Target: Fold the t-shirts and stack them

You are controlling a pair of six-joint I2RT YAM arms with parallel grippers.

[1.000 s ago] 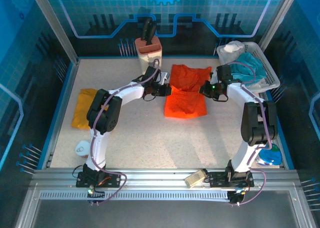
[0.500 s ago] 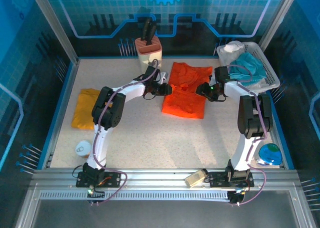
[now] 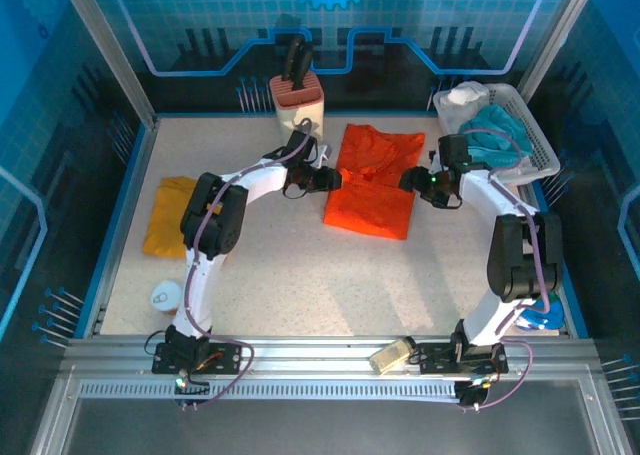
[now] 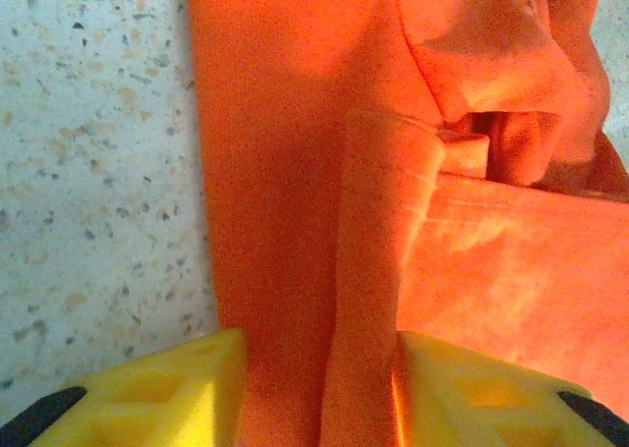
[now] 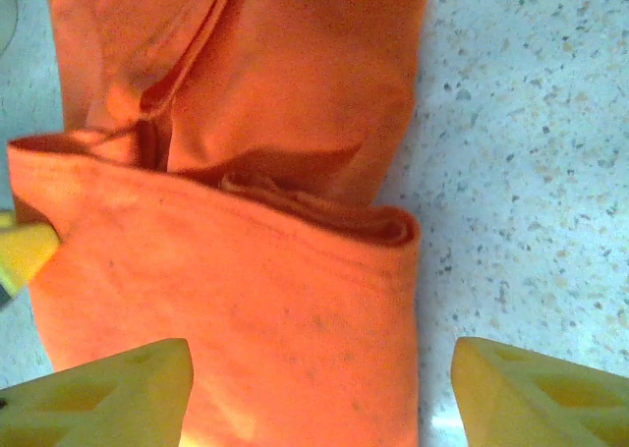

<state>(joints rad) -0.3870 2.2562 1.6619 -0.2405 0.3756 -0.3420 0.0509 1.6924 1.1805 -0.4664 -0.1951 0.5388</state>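
The bright orange t-shirt [image 3: 372,182] lies folded on the table's far middle, its doubled front part over the rumpled back part. My left gripper [image 3: 333,179] sits low at the shirt's left edge. In the left wrist view the gripper [image 4: 319,398] is open, its yellow fingers [image 4: 147,393] standing either side of a lengthwise fold of orange cloth [image 4: 373,221]. My right gripper [image 3: 408,181] is at the shirt's right edge. In the right wrist view it [image 5: 324,393] stands wide open over the shirt's folded corner [image 5: 295,309]. The mustard yellow t-shirt [image 3: 170,215] lies folded at the far left.
A white basket [image 3: 530,135] at the back right holds teal and white cloths. A brown holder [image 3: 297,97] stands at the back, just left of the orange shirt. A small white cup [image 3: 165,297] sits front left and a blue object [image 3: 540,315] front right.
Both grippers have gone from shut to open and let go of the orange shirt. The shirt's folded part now lies flat, in almost the same place as before.
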